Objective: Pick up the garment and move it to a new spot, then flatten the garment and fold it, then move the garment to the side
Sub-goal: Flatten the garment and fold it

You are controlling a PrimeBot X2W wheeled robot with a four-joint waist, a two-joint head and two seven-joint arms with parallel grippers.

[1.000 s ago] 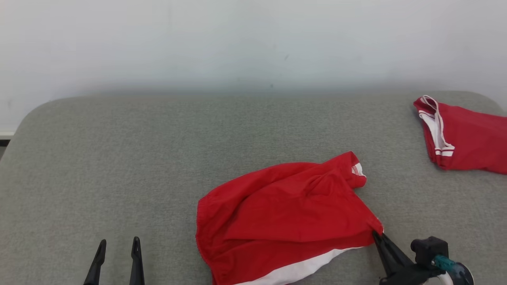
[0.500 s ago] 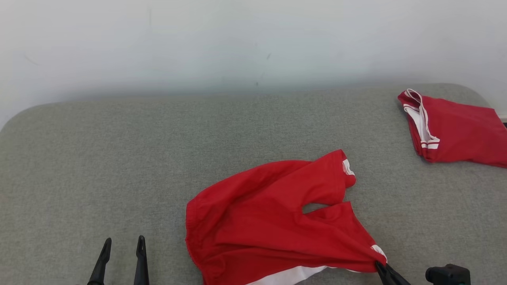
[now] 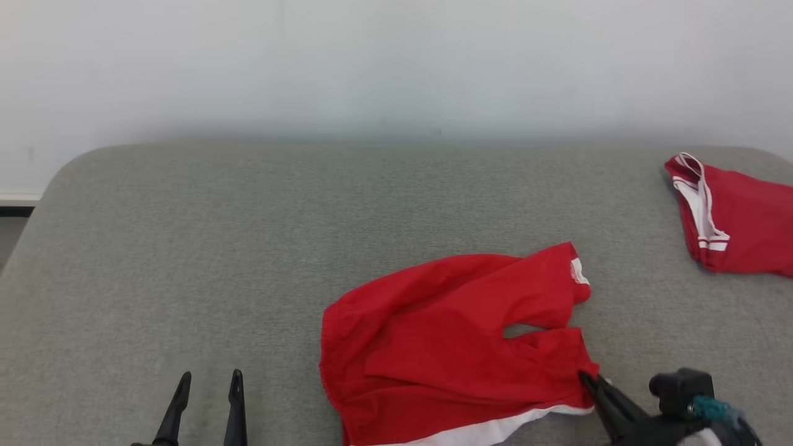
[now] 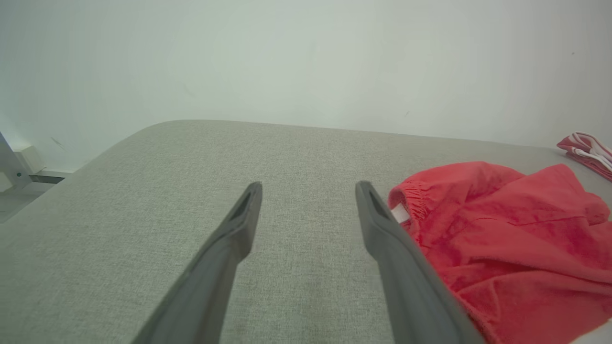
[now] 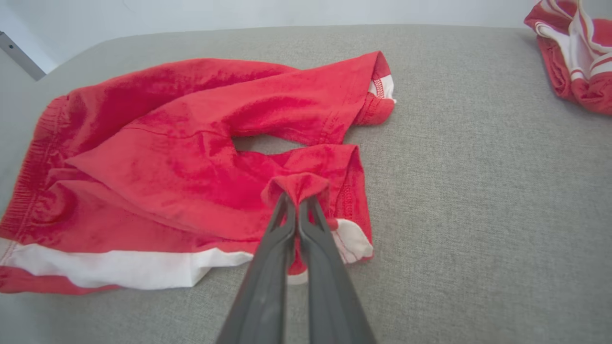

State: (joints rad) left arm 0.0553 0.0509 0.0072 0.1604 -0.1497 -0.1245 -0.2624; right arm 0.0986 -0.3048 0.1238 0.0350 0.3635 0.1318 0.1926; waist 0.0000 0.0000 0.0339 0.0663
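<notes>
The right pincer [image 5: 297, 198] is clamped tight on the near leg hem of the red cloth shorts with a white side stripe [image 5: 167, 157]; the left pincer [image 4: 308, 184] is spread wide and holds nothing.

The shorts lie crumpled on the grey cloth-covered worktop [image 3: 248, 248], at its near right part in the head view. Their long axis runs across the robot's front, with the gathered waistband to the left, both leg openings to the right and the white stripe along the near edge. The right wrist view shows a tuck of red hem bunched between the closed fingertips, where the head view gives just dark tips meeting the leg's corner. The left wrist view shows the waistband's gathers and a white label near one finger, with bare worktop between the fingers. A second, folded red-and-white garment [image 3: 737, 223] lies well apart at the far right.
</notes>
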